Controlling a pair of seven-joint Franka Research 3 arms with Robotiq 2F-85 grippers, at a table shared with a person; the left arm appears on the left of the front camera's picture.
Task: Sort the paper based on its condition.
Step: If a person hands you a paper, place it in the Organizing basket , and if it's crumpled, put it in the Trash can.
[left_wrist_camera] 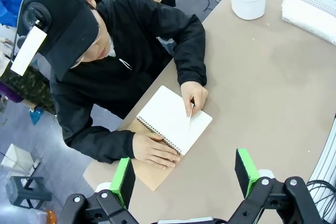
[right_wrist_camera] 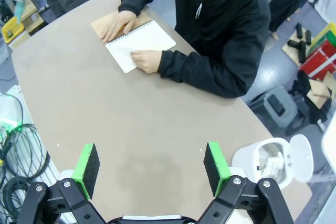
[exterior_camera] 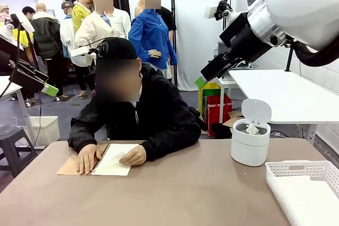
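Both grippers hang open, empty. From the left gripper the white page lies at 12 o'clock, long axis 10 to 4, pinned under the person's hand in the notebook — farther from the right gripper, whose wrist view looks into the bin at 3 o'clock, crumpled ball inside.

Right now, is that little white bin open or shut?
Open: the bin has its lid tipped up, with crumpled paper showing inside.

Robotics lab: right claw, tangled cables, plain beige worktable.
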